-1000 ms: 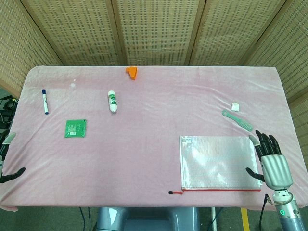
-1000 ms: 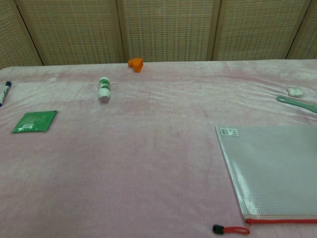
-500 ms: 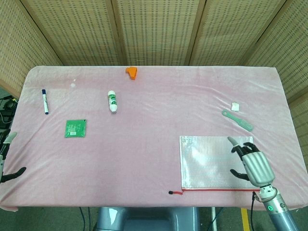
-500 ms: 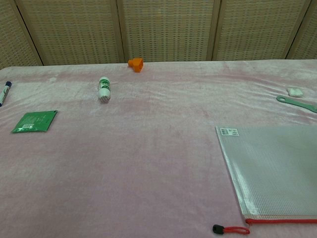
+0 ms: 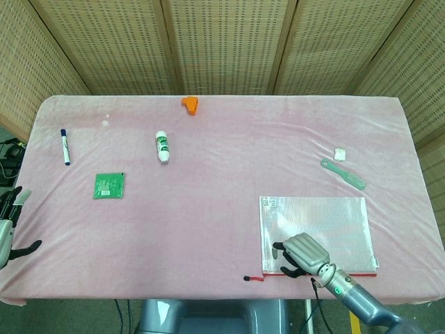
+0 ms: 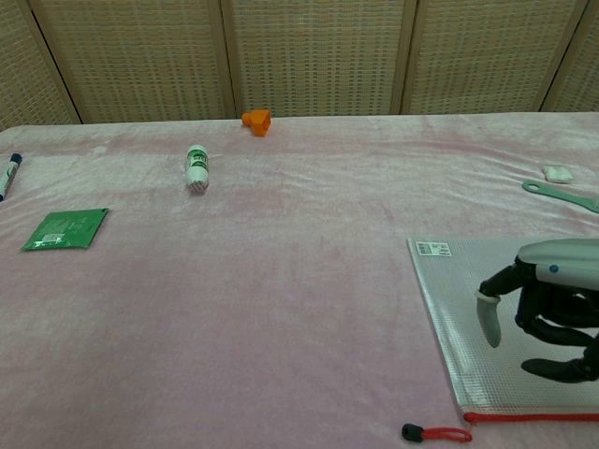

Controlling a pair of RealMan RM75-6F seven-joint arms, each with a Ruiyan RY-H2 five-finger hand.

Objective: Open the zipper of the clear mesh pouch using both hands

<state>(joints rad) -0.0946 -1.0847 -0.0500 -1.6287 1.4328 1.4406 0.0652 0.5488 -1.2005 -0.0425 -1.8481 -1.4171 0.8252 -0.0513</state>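
The clear mesh pouch (image 5: 313, 223) (image 6: 449, 295) lies flat at the near right of the pink table. Its red zipper (image 5: 348, 274) (image 6: 524, 417) runs along the near edge and is closed. The red pull cord with a black tip (image 5: 254, 277) (image 6: 435, 433) sticks out past the pouch's near left corner. My right hand (image 5: 300, 254) (image 6: 552, 304) hovers over the near left part of the pouch, fingers bent downward and apart, holding nothing. My left hand (image 5: 5, 229) shows only at the far left edge of the head view, off the table, fingers spread and empty.
A green packet (image 5: 109, 185), a blue-capped marker (image 5: 65, 146) and a small white bottle (image 5: 162, 147) lie on the left half. An orange piece (image 5: 190, 104) sits at the back edge. A teal brush (image 5: 343, 173) and a white eraser (image 5: 340, 154) lie behind the pouch.
My right hand has swung from the pouch's right edge leftward across it to the near left part, now showing in the chest view. My left hand has shifted slightly at the left edge.
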